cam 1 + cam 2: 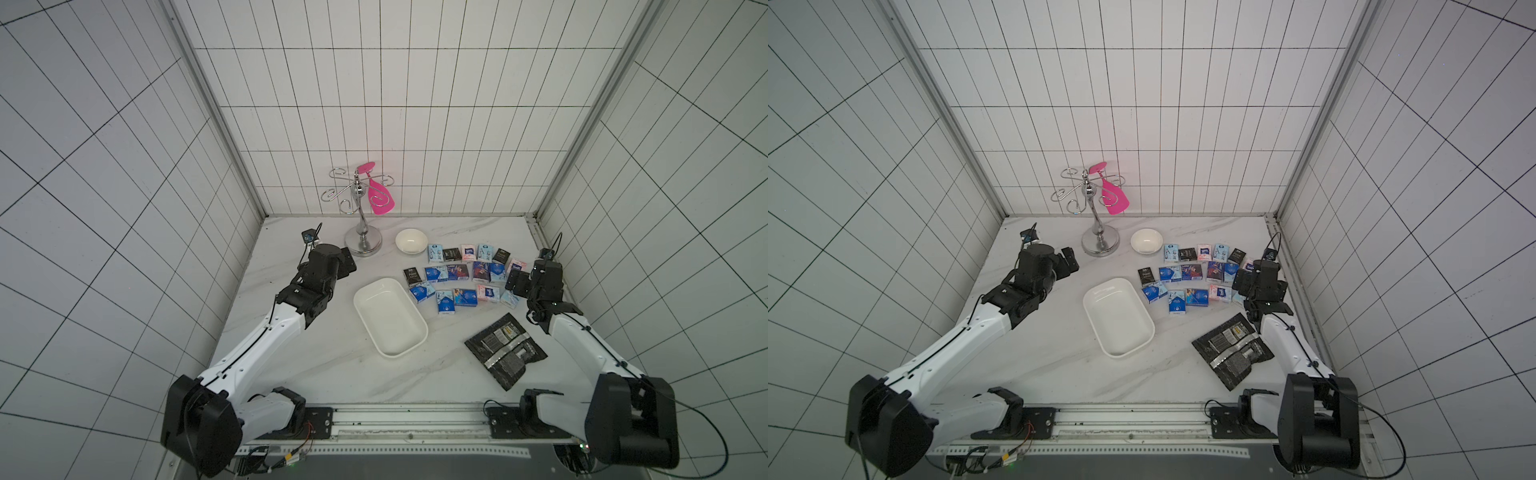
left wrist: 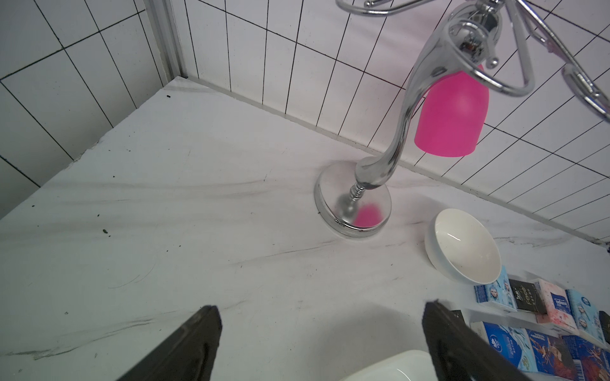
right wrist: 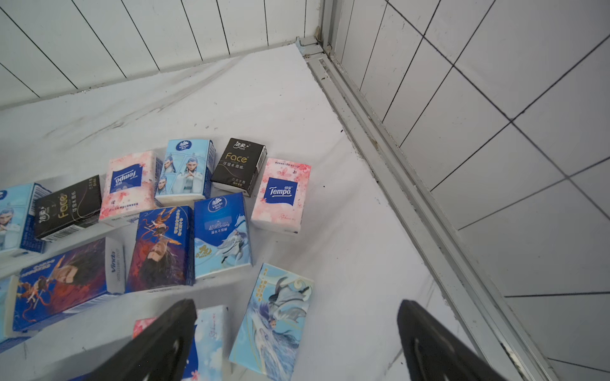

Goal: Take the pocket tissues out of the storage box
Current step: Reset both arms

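Right gripper (image 3: 297, 308): my fingers (image 3: 155, 346) are spread wide and pinch nothing. One light blue packet (image 3: 274, 323) lies flat on the table (image 3: 346, 198) below the gap between them, apart from both fingers. The other pocket tissues (image 3: 221, 231) lie flat in rows just beyond my fingertips, many of them edge to edge.

Left gripper (image 2: 321, 310): its fingers (image 2: 185, 346) are also spread, with nothing between them and bare table below. Ahead of the fingertips is a metal stand (image 2: 353, 201) with a pink cup (image 2: 450, 115) hanging on it. A white bowl (image 2: 462, 245) sits just beside the stand's base.

In both top views the storage box (image 1: 390, 320) lies between my two grippers and shows a bare white floor. All the packets I can see lie on the table between the box and my right fingers. The foil pouches (image 1: 505, 351) lie behind those fingers, beside my right arm.
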Robot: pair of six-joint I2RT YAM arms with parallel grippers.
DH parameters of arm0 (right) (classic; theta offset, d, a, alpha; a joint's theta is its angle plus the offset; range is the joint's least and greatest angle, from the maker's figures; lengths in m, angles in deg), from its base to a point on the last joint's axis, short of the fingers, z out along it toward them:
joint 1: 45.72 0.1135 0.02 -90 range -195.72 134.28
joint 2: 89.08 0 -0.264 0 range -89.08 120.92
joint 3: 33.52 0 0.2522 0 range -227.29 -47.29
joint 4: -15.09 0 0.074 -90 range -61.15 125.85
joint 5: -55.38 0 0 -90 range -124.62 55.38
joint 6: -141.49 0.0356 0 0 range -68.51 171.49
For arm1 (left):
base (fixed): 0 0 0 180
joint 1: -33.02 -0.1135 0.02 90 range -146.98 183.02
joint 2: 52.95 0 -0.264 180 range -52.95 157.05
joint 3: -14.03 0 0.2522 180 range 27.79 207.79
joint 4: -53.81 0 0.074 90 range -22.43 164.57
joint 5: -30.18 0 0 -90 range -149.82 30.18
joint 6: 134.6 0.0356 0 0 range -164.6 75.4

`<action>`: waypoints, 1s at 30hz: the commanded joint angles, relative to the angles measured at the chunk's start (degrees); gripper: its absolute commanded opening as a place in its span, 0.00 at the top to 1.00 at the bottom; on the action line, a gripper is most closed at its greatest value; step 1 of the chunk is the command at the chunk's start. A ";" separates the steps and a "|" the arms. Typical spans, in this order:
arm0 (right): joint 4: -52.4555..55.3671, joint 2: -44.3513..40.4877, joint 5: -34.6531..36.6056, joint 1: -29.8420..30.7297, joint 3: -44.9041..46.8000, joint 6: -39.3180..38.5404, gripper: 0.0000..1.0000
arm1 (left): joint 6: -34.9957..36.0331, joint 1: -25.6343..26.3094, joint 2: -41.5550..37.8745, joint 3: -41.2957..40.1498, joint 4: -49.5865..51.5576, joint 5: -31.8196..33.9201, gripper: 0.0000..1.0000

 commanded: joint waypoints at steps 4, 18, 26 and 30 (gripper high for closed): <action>-22.49 9.84 0.65 -0.93 4.13 -3.20 0.01 | 0.62 -0.38 4.62 4.67 0.20 1.25 0.01; -45.27 18.69 0.82 -2.32 12.56 -3.53 0.01 | 1.24 -9.40 9.33 5.14 -5.42 6.81 0.01; -45.40 18.68 0.89 -2.28 12.52 -3.55 0.01 | 17.82 -11.35 10.79 -9.24 -26.35 16.49 0.02; -45.36 18.68 0.91 -2.22 12.52 -3.55 0.01 | 21.47 -13.45 13.21 -13.38 -30.37 15.93 0.03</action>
